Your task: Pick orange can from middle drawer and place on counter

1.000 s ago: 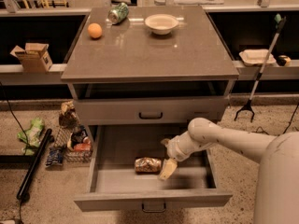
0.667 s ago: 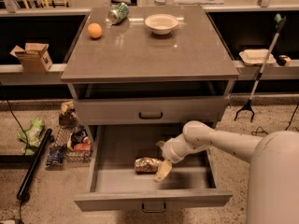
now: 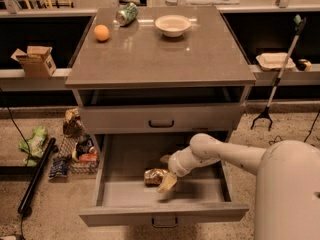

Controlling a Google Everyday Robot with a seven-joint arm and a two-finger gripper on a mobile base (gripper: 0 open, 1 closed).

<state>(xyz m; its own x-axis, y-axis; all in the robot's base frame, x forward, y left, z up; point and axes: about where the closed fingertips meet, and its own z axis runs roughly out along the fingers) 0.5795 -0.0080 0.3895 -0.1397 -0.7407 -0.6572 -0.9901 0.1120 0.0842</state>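
One orange can (image 3: 154, 177) lies on its side in the open middle drawer (image 3: 120, 194). The counter (image 3: 150, 59) bears one green can (image 3: 126, 14), one orange ball (image 3: 101, 32) and one bowl (image 3: 173, 25). The arm (image 3: 220, 154) reaches in from the right. Its gripper (image 3: 166, 172) is spread about the can's right end, perhaps touching it.

Orange can (image 3: 153, 177) lies on its side in the open middle drawer (image 3: 131, 156) — claw (image 3: 166, 174) just beside it.
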